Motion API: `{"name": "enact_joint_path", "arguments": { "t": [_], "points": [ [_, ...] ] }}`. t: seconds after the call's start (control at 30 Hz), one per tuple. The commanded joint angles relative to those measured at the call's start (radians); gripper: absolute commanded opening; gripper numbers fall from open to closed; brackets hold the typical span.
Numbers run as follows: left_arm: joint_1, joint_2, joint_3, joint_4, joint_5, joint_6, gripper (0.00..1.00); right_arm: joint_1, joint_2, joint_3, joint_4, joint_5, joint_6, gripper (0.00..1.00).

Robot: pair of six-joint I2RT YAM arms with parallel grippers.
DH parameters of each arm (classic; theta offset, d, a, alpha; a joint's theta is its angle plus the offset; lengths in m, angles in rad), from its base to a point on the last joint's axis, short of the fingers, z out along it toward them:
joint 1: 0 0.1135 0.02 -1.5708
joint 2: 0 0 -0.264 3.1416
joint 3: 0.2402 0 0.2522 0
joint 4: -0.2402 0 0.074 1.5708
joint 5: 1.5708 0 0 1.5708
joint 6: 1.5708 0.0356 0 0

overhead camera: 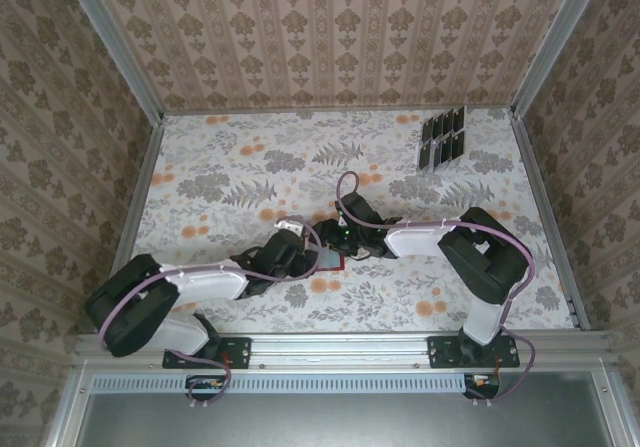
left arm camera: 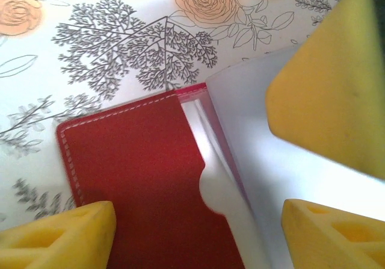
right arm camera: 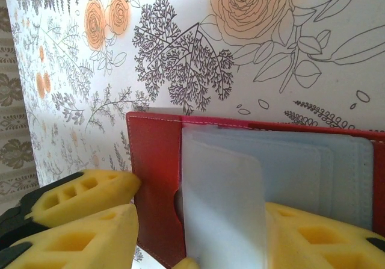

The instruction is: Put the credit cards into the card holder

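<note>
Flowered tablecloth (overhead camera: 250,182) all round, orange roses and grey ferns, and in the middle of it your card holder (left arm camera: 132,160) lies spread open. It's red, with white stitching (left arm camera: 67,160) along the edge and clear sleeves (right arm camera: 222,203) fanned up from the fold. It sits right between the pads of your left claw (left arm camera: 198,221), which is spread wide, one yellow pad on each side of the red panel. Your right claw (right arm camera: 201,221) meets it from the opposite side, also wide. One loose sleeve stands up between its pads; I can't tell whether a pad touches it. Neither claw has a card.

The credit cards (overhead camera: 441,139) are well apart, beyond the right claw toward the far right corner, black and standing in two short rows. Patterned wallpaper (overhead camera: 330,37) closes in the table.

By my read you're readying a pocket, with the loading not yet begun. Pin the red panel flat with the left claw so the holder can't skate on the cloth. With the right, separate one sleeve only, since these thin films likely cling together. Go low and slow.

As for writing, there's nothing readable: no brand on the red cover, and the cards' pale marks are too small to make out.
</note>
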Motion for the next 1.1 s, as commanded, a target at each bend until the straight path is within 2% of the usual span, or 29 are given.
{"name": "enact_joint_path", "arguments": {
  "t": [0.0,0.17,0.3,0.4,0.73,0.9,1.07],
  "points": [
    [0.006,-0.140,-0.030,-0.090,-0.034,-0.032,0.77,0.013,-0.043,0.030,-0.017,-0.009,0.015,0.56],
    [0.015,-0.410,-0.079,-0.196,-0.152,-0.077,0.83,0.038,-0.033,0.084,-0.065,0.006,0.008,0.56],
    [0.072,-0.516,-0.080,-0.270,-0.139,-0.083,0.86,0.064,0.023,0.150,-0.097,0.011,0.007,0.56],
    [0.116,-0.531,-0.073,-0.294,-0.106,-0.094,0.87,0.082,0.082,0.204,-0.124,0.023,0.005,0.56],
    [0.166,-0.525,-0.033,-0.355,-0.072,-0.096,0.88,0.113,0.212,0.308,-0.159,0.030,0.008,0.56],
    [0.210,-0.502,-0.016,-0.387,-0.024,-0.096,0.89,0.114,0.171,0.336,-0.184,0.013,-0.027,0.56],
    [0.245,-0.436,0.014,-0.384,0.026,-0.080,0.90,0.110,0.068,0.340,-0.255,0.037,-0.075,0.56]
  ]
}}
